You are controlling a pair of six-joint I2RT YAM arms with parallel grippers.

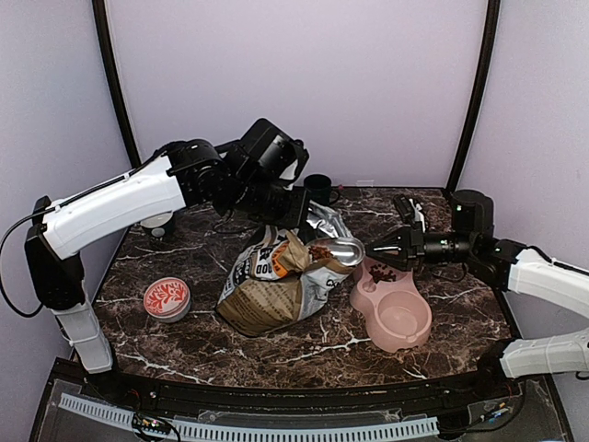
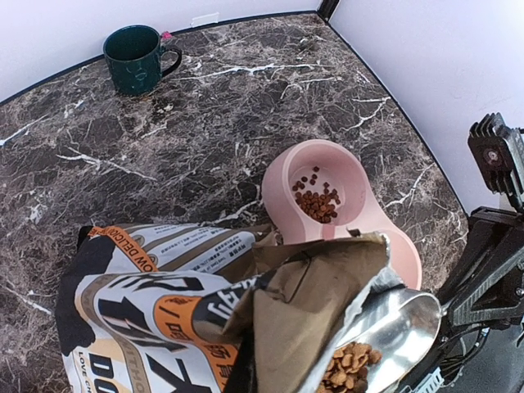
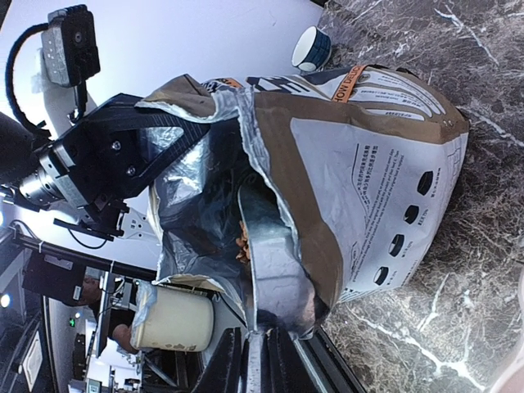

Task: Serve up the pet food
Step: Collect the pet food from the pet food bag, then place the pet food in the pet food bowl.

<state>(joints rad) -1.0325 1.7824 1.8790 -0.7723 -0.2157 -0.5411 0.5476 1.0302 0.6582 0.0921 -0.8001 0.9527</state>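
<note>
The left gripper (image 1: 299, 210) pinches the bag (image 1: 267, 295); the right gripper (image 1: 382, 247) grips a scoop (image 1: 342, 249) of pet food (image 1: 319, 250) at the bag's mouth, mid-frame. A tilt or bump could spill bits before the pink bowl (image 1: 405, 324).

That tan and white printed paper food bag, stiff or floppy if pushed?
Probably floppy: the tan-and-white printed paper bag is creased, and its foil-lined mouth hangs crumpled from the left gripper. Likely bottom-heavy, since its lower half bulges on the marble table, so a push would sooner slump it than tip it.
</note>
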